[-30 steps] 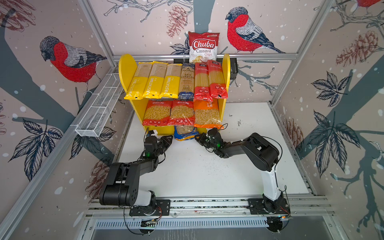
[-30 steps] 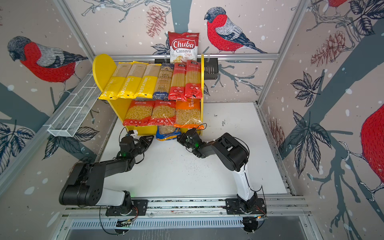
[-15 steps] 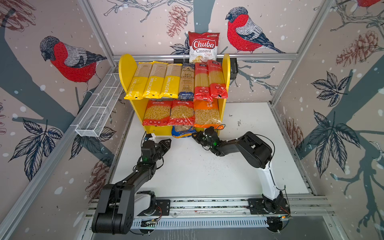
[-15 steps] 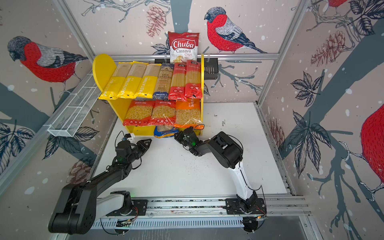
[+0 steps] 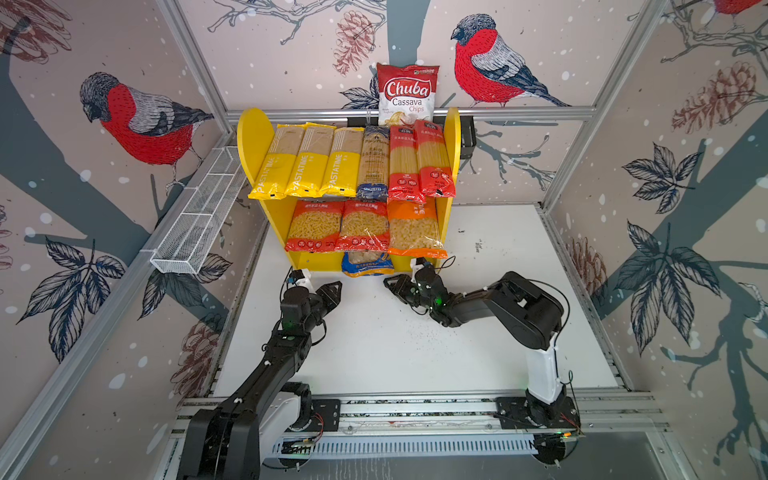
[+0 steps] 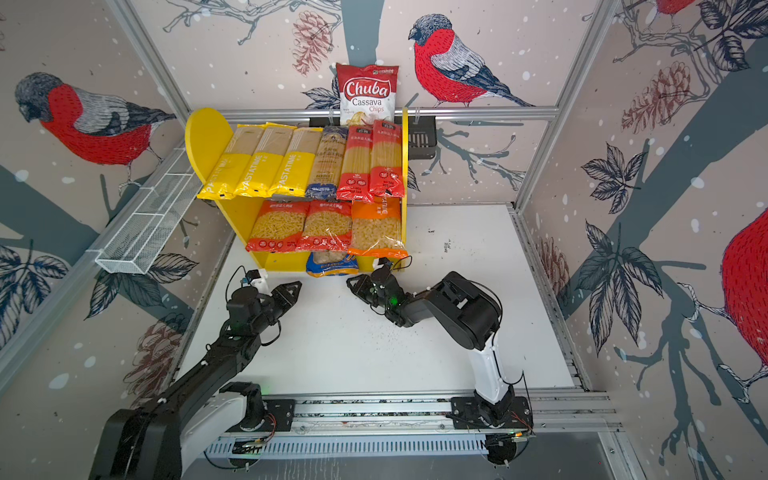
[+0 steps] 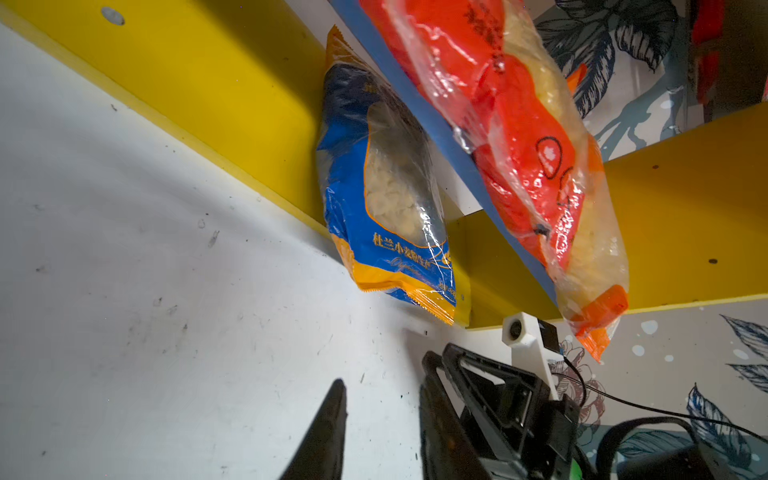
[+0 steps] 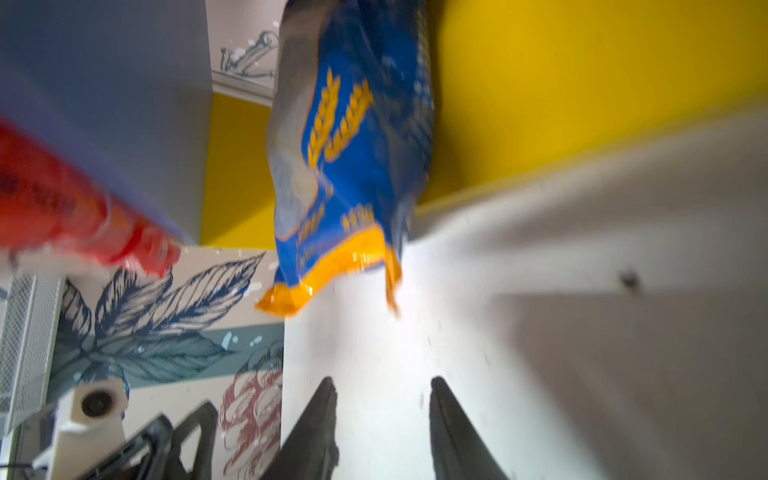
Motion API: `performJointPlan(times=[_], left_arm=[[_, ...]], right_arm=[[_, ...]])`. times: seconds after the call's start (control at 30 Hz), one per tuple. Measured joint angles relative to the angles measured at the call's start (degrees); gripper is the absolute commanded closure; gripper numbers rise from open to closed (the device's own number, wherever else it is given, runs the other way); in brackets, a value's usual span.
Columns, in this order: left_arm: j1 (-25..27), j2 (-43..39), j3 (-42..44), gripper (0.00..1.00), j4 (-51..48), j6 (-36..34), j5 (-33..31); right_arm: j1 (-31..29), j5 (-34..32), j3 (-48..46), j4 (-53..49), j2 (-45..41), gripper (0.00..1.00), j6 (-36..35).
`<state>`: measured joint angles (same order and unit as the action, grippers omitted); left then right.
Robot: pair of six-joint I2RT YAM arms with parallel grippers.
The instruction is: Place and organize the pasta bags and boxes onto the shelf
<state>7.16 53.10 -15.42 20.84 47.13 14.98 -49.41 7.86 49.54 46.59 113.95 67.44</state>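
Observation:
The shelf carries long yellow, dark blue and red pasta packs on its upper board. Two red bags and an orange bag lie on the lower board. A blue bag sits on the yellow bottom board under that board, its front end sticking out over the edge. My left gripper is open and empty, left of the blue bag. My right gripper is open and empty, just in front of the bag's right corner.
A Chuba chips bag stands behind the shelf above a black basket. A white wire rack hangs on the left wall. Crumbs dot the white table. The arms' rail runs along the front edge.
My right gripper has opened, let go of the blue bag and drawn back a little. The bag now lies further into the shelf. The left gripper has risen and drawn back a little.

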Motion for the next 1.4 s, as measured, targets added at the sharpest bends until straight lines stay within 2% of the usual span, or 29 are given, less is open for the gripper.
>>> performJointPlan(times=[0.23,0.4,0.57,0.67,0.77,0.87,0.97,1.1,1.13,1.27,1.4], left_arm=[[10.93,-7.26,-0.04,0.7,-4.46,-7.13,-11.8],[17.97,-11.54,-0.11,0.62,-6.16,-14.16,-23.47],[19.43,-13.86,0.09,0.61,-5.66,-21.31,-31.87],[19.56,-12.9,1.36,0.6,-2.56,-25.29,-33.22],[19.61,-10.05,1.99,0.53,1.73,-29.4,-37.29],[19.58,-7.08,4.28,0.4,9.07,-34.77,-44.98],[17.55,-3.48,7.93,0.32,18.14,-40.54,-52.26],[11.93,2.56,9.57,0.05,26.12,-42.16,-54.71],[11.39,4.5,9.62,0.01,27.74,-41.97,-54.95],[9.62,16.39,9.81,0.02,37.16,-42.97,-52.06],[7.56,22.36,7.41,0.01,41.83,-45.62,-48.33]], right_arm=[[-3.65,-3.85,-9.86,-6.27,-14.12,0.61,-6.8],[-3.23,-12.81,-15.96,-17.35,-29.38,0.57,-13.97],[1.29,-25.11,-20.94,-26.01,-47.06,0.41,-21.84],[6.75,-32.59,-26.95,-24.59,-56.52,0.2,-27.96],[12.5,-38.29,-32.35,-21.4,-61.79,0.15,-36.0],[21.97,-42.01,-33.2,-20.06,-64.11,0.15,-42.75],[32.3,-43.58,-33.16,-19.76,-65.13,0.16,-46.58],[40.3,-44.33,-36.54,-18.78,-65.51,0.16,-48.22],[41.57,-44.06,-37.44,-17.73,-65.44,0.16,-48.22],[43.85,-43.69,-40.17,-10.27,-58.86,0.16,-48.43],[43.89,-43.15,-40.13,-4.17,-50.34,0.16,-49.88]])
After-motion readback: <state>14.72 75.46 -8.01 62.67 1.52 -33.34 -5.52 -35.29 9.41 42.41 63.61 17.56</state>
